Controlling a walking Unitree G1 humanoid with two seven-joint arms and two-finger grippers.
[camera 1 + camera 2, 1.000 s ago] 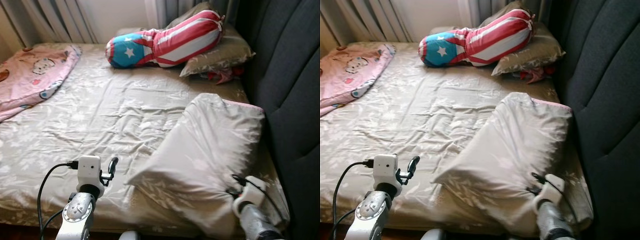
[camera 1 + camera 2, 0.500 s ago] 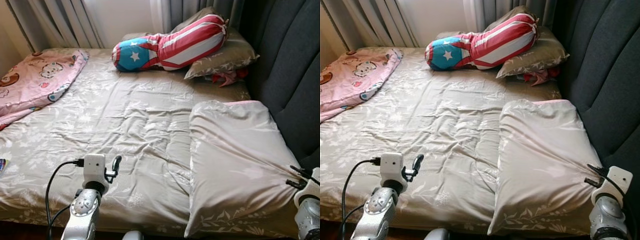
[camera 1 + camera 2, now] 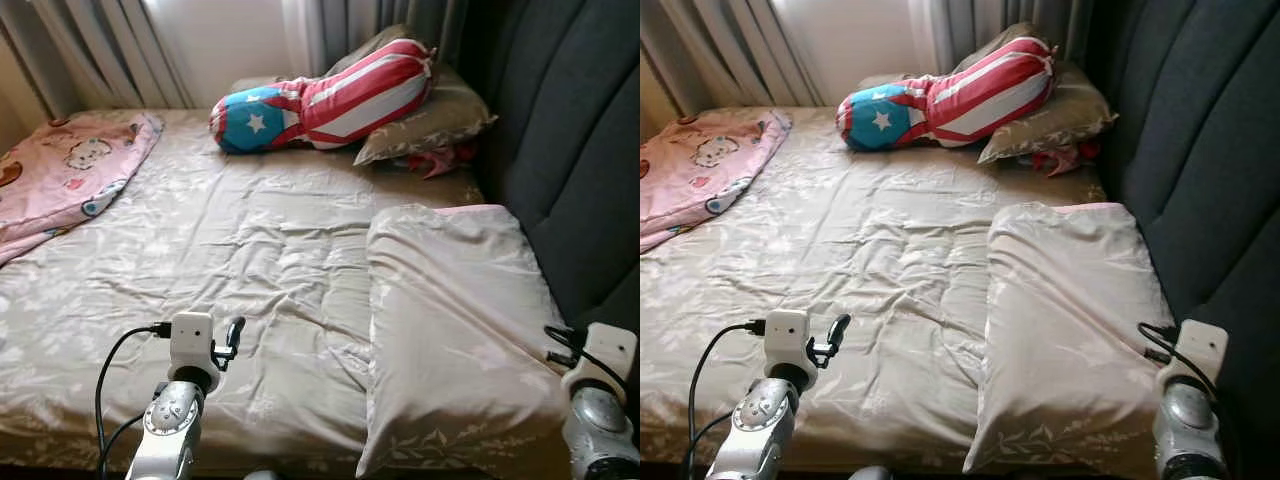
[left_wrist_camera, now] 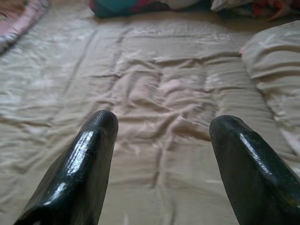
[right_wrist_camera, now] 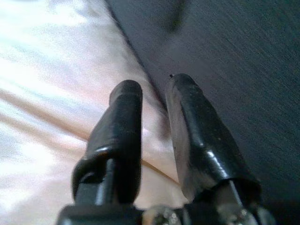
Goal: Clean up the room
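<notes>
A large beige pillow (image 3: pixel 455 330) lies flat on the bed's right side, along the dark headboard (image 3: pixel 575 150). My right gripper (image 3: pixel 553 343) is at the pillow's near right edge, between pillow and headboard. In the right wrist view its fingers (image 5: pixel 126 122) stand close together with a fold of pillow fabric running in between them. My left gripper (image 3: pixel 233 335) hovers open over the wrinkled beige sheet (image 3: pixel 230 230) near the bed's front edge; the left wrist view shows its fingertips (image 4: pixel 96 136) wide apart with nothing between them.
A red, white and blue star bolster (image 3: pixel 320 95) rests on a grey pillow (image 3: pixel 435 115) at the bed's head, with a small red item (image 3: pixel 445 160) beside it. A pink cartoon blanket (image 3: pixel 60 170) is bunched at the left. Curtains (image 3: pixel 90 50) hang behind.
A second ago the pillow stood tilted, lifted at its near corner by my right gripper. It now lies flat by the headboard. The left arm kept its place; the camera shifted slightly.
</notes>
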